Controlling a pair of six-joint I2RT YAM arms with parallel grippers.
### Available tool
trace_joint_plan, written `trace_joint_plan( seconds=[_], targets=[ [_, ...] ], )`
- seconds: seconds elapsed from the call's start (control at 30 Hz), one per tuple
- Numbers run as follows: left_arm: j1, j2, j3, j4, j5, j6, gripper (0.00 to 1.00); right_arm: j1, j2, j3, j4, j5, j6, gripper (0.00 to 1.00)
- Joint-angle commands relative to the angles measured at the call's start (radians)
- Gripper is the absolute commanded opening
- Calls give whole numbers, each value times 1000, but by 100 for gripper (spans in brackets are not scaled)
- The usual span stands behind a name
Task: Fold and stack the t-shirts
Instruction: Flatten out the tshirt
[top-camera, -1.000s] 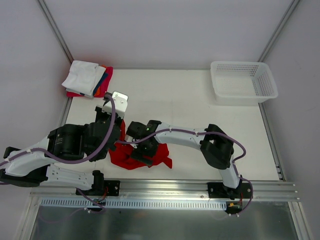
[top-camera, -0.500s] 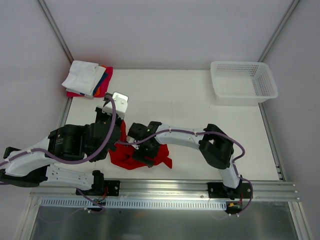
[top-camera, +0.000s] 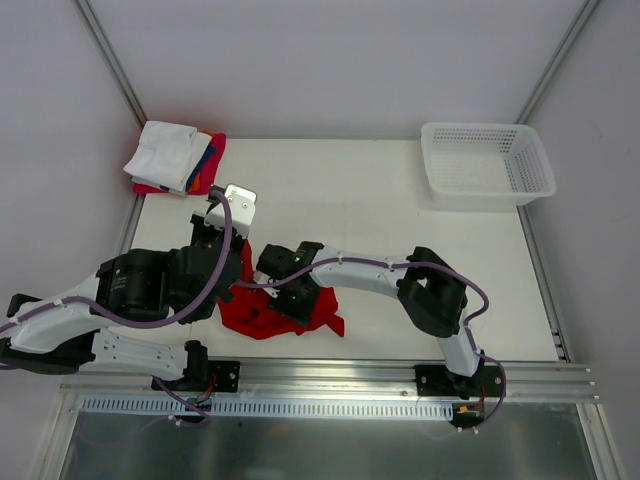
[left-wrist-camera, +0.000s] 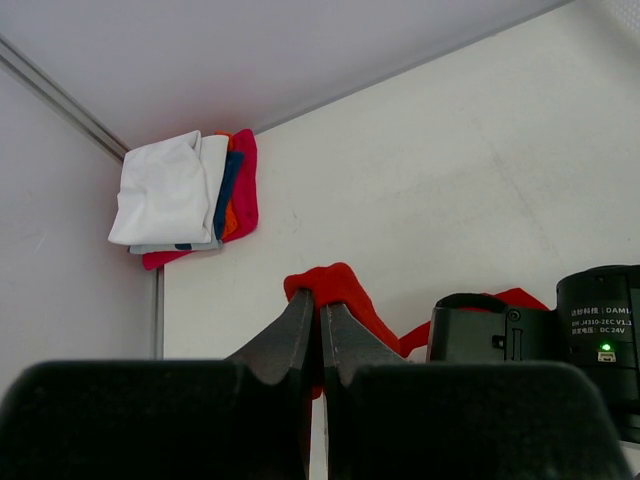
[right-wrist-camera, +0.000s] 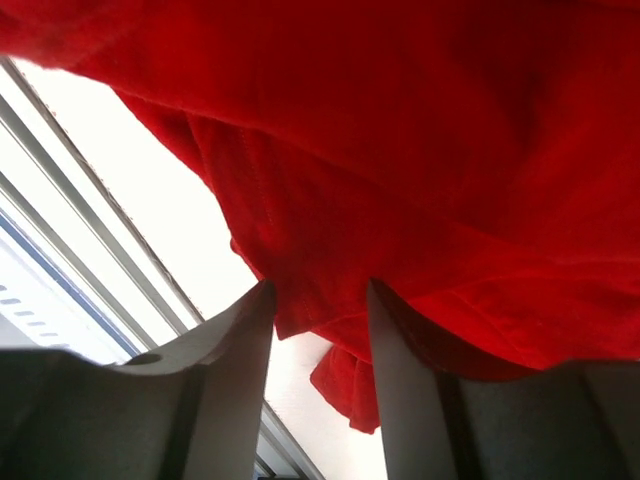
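From above, the red t-shirt is lying in a crumpled heap near the front edge of the table, and both arms are reaching in over it; the left gripper is sitting at the heap's left edge, the right gripper is bearing down on its middle; the folded stack is sitting well apart in the far left corner, the basket in the far right. The step in hand, I'd judge, is opening this heap out flat; doing it well is going to mean each gripper taking 1 separate edge and drawing apart, not bunching 2 layers.

Left wrist view now: the jaws are pressing together on a peak of red cloth, pinching it right at the tips, the rest of the shirt trailing off beyond and to the right; it's only a small bite, so a slow lift is looking wise.

Right wrist view: the 2 fingers are standing apart, gripping nothing; red fabric is filling the frame just beyond them, a hem edge hanging in the gap; closing on that hem alone looks like the clean pick.
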Motion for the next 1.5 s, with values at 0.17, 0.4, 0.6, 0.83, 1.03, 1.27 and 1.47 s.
trace_joint_plan(
  seconds=[0.17,0.4,0.6,0.83,1.03,1.27,1.47],
  targets=[
    [15,-9,-3,23,-1,-16,0,-6,1,-6,-8,-17,4,44],
    [16,-3,-9,25,3,-21,0,-6,-14,-20,-7,-1,14,46],
    [22,0,-12,25,5,-21,0,-4,-22,-40,1,2,17,0],
    [24,-3,-16,25,6,-22,0,-3,-25,-44,6,-1,22,0],
    [32,-6,-41,25,17,-45,0,-4,-60,-55,9,58,40,0],
    [32,-41,-99,23,32,-97,0,-17,-212,-75,38,282,111,0],
    [32,-67,-128,26,41,-128,0,-26,-344,21,-74,382,151,0]
  ],
)
